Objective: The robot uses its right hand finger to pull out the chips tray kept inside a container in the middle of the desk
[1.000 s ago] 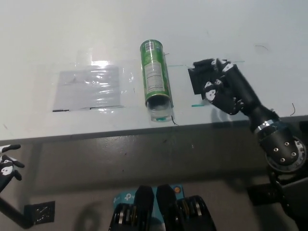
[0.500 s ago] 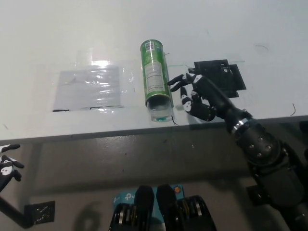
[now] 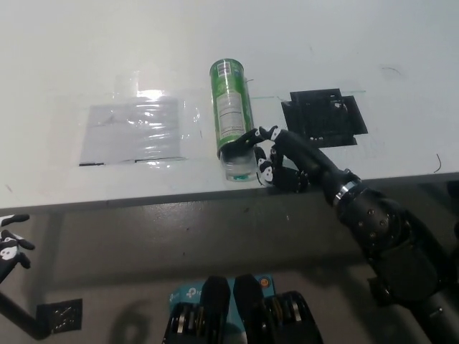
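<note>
Light, round green can [image 3: 232,107] lying on worktop [image 3: 86,57], likely to roll; right hand [image 3: 281,163] spread, empty, at clear tray [image 3: 238,166] mouth.

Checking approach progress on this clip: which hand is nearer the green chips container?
Right. The black right hand is at the near, open end of the green chips container, fingers reaching its rim. The black left hand rests far off at the lower left, below the desk edge.
</note>
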Tool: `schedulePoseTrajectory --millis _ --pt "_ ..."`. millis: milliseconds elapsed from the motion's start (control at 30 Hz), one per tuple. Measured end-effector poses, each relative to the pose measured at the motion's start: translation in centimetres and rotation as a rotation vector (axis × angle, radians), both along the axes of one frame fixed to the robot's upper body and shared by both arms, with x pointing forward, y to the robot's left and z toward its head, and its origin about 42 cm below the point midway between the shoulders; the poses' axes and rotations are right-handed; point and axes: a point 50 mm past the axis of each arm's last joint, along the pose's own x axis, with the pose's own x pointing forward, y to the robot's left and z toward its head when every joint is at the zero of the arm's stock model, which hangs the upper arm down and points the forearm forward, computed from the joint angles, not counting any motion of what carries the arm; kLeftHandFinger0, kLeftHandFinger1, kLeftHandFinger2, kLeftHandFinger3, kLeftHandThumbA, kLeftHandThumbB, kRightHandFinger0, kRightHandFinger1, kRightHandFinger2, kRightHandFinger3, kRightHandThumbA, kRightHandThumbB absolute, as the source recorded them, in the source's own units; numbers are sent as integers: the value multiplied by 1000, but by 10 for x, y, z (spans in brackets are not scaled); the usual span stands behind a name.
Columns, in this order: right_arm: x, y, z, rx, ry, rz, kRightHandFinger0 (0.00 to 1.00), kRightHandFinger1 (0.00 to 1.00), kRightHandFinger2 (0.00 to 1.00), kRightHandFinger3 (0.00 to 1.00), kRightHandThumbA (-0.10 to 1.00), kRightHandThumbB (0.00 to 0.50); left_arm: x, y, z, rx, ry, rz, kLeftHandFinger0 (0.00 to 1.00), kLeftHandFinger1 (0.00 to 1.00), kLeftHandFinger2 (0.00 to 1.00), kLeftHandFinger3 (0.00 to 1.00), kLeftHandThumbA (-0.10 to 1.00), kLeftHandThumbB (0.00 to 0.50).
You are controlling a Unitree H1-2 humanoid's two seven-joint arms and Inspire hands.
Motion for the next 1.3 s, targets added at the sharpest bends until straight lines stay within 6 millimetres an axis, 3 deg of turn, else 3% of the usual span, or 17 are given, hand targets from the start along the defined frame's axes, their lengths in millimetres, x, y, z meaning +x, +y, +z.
schedulePoseTrajectory --millis 100,133,167,267,300,333,400,467,533,633,667,700,733,833,900,1067,1300 --pt "-1 0 -2 -46 -33 25 0 0 660 736 -100 283 0 0 1 2 -1 -2 340 282 350 617 -100 109" --pt "-1 -1 -3 -54 -38 28 157 125 665 751 -100 271 0 0 2 3 -2 -3 340 280 347 614 -100 104" --pt "-1 -1 -4 -62 -42 31 210 171 681 759 -100 263 0 0 2 4 -3 -3 340 279 345 612 -100 103" --pt "-1 -6 -5 -103 -66 37 252 240 711 768 -100 265 1 1 5 9 -5 -5 337 274 342 617 -100 101" --pt "-1 -7 -5 -118 -75 38 120 154 675 743 -100 259 1 0 7 12 -9 -7 341 274 346 627 -100 104" --pt "-1 -9 -7 -135 -83 41 77 140 668 736 -100 258 1 0 8 13 -12 -9 340 273 345 627 -100 104" --pt "-2 -9 -11 -168 -99 55 116 200 663 738 -100 223 2 0 9 14 -14 -9 337 277 350 627 -100 109" --pt "-4 -8 -14 -204 -114 72 92 186 681 764 -100 192 2 0 10 14 -15 -10 323 274 344 615 -100 104" --pt "-7 -5 -17 -245 -130 94 7 103 686 794 -100 209 3 0 11 13 -16 -10 317 275 347 610 -100 104" --pt "-11 0 -21 -304 -151 123 63 180 674 797 -100 209 4 0 12 14 -20 -12 318 270 344 605 -100 102" --pt "-12 1 -22 -320 -160 128 70 186 666 788 -100 244 5 -1 12 14 -22 -12 328 277 347 607 -100 98" --pt "-12 1 -22 -329 -169 129 129 238 679 788 -100 259 5 -1 13 14 -23 -13 333 280 348 608 -100 105" --pt "-12 1 -22 -336 -177 131 217 337 739 797 -100 242 5 -1 13 14 -24 -13 347 291 359 612 -100 106" --pt "-14 0 -25 -356 -188 135 116 230 615 802 -100 245 5 0 14 16 -22 -13 327 286 358 615 -100 98" --pt "-16 -1 -29 -364 -190 138 154 260 707 829 -100 245 5 0 14 16 -21 -13 330 286 356 604 -100 118" --pt "-22 1 -35 -389 -206 148 166 271 738 851 -100 235 7 -1 15 16 -25 -15 353 288 358 612 -100 104" --pt "-39 1 -38 -373 -228 168 25 167 727 839 -100 208 7 -1 15 15 -21 -15 339 292 360 608 -100 109"
